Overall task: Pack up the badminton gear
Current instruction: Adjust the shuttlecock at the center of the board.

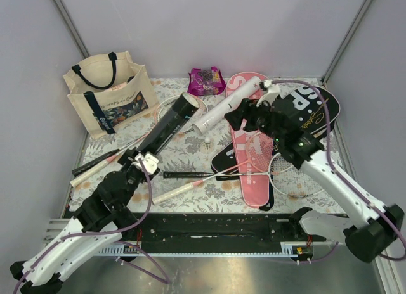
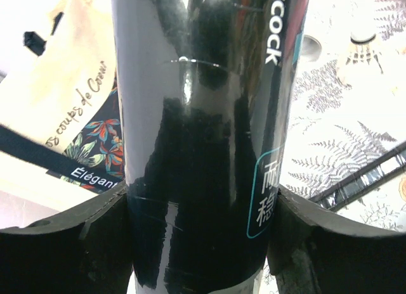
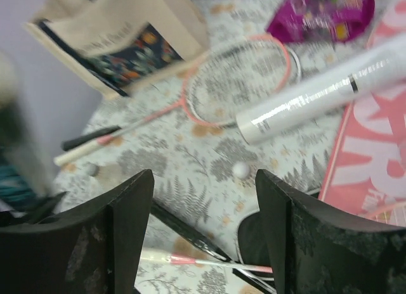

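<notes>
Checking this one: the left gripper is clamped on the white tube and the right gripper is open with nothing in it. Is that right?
Not quite. The left gripper is clamped on the black tube, not the white one; the left wrist view shows it plainly. The white tube lies ungripped. The rest stands: the right gripper is open with nothing in it.

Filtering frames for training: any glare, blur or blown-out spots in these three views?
Top external: sharp except for the blurred right arm, evenly lit. Left wrist: the black tube fills the frame with streaky reflections; the tote behind looks overexposed. Right wrist: soft throughout, a smeared dark shape at the left edge; glare along the white tube.
</notes>
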Tool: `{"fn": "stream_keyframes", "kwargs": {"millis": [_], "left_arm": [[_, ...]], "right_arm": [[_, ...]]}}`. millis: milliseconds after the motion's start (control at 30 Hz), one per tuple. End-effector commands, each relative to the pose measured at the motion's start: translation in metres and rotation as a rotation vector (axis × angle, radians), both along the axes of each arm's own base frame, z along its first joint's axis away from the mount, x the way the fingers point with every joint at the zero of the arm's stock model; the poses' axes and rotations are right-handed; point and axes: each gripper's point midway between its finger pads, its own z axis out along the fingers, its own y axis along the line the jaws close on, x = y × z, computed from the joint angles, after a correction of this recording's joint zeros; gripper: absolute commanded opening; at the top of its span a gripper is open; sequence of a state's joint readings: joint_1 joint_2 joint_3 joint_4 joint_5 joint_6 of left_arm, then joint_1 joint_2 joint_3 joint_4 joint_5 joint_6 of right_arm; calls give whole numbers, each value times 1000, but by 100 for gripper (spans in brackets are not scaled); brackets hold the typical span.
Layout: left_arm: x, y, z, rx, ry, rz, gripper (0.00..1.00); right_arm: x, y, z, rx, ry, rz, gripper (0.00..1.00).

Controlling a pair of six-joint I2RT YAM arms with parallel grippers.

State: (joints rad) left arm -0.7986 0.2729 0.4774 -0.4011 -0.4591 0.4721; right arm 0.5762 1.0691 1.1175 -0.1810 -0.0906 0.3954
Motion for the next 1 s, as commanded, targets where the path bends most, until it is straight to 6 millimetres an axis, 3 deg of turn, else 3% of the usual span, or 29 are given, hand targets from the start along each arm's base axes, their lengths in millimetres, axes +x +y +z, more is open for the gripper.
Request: {"fn": "stream_keyframes", "kwargs": {"millis": [0, 167, 300, 433, 767, 967], "left_arm": [[-2, 17, 50, -210, -142, 89, 42], [-6, 21, 52, -237, -164, 89, 42], [-6, 23, 54, -235, -167, 101, 42], [-6, 20, 54, -230, -164, 84, 42], [-4, 17, 52, -226, -158, 75, 42], [-4, 14, 51, -224, -151, 66, 42]], "right_arm": [[36, 14, -64, -59, 99, -60, 73], [52, 54, -131, -60, 249, 51, 73], [69, 65, -179, -116, 289, 66, 70], [80, 75, -207, -169, 332, 92, 68], [61, 117, -230, -171, 418, 218, 61], [53, 138, -221, -182, 386, 270, 60]]}}
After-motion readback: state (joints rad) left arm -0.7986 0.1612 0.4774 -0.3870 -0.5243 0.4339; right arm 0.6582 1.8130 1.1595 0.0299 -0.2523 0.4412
